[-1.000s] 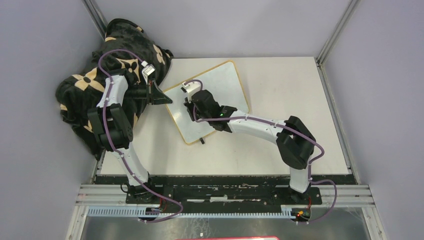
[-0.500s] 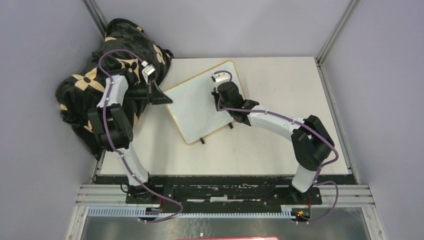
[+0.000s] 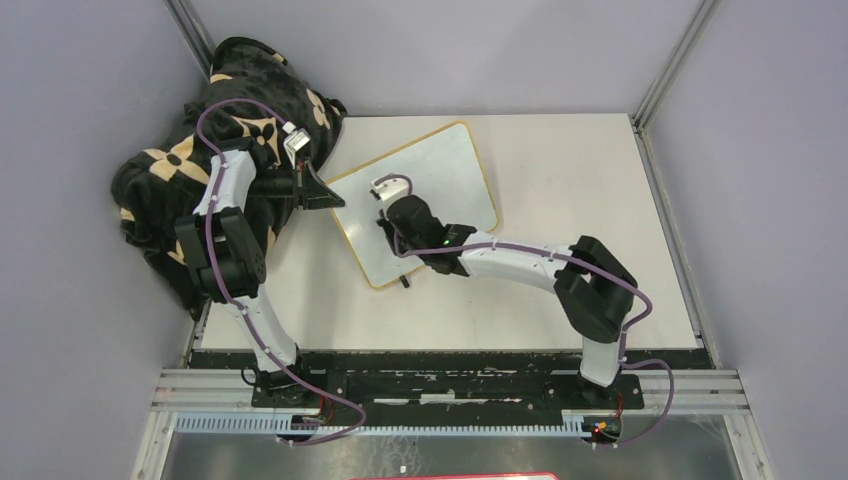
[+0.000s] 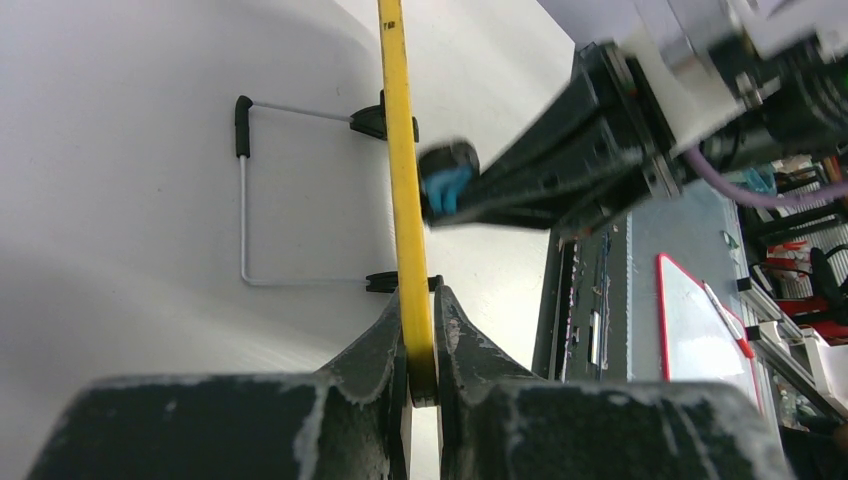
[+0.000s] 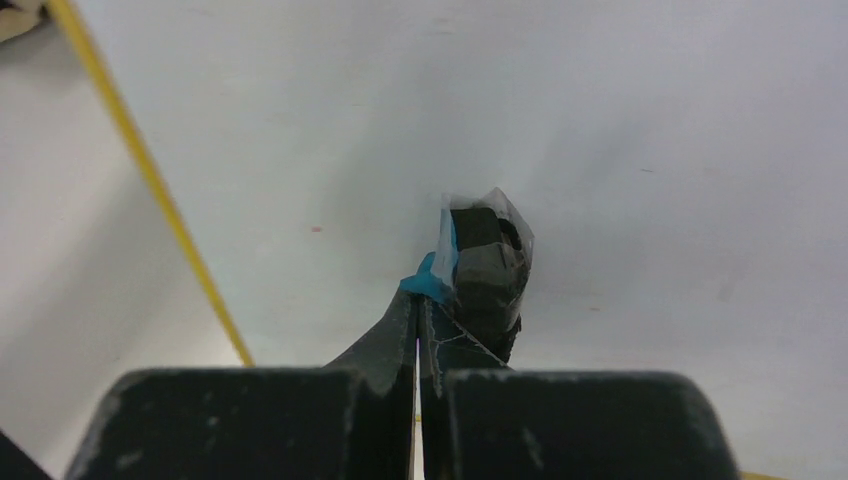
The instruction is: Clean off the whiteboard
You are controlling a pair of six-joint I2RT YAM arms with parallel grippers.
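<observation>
Right pincer (image 5: 420, 305) returned across the whiteboard (image 3: 440, 165), from near its centre to left of centre.
Its jaws are closed on a small black-and-blue pad (image 5: 485, 265), set against the white face. Left pincer (image 4: 420, 345) is clamped on the yellow frame (image 4: 399, 150) at the board's left edge. The whiteboard stands tilted and askew on the surface (image 3: 580, 200), its left corner just beside the flower-patterned blanket (image 3: 160, 165).

Right tool (image 5: 420, 300) and its eraser (image 5: 485, 265), back from mid-board toward the whiteboard's left side.
</observation>
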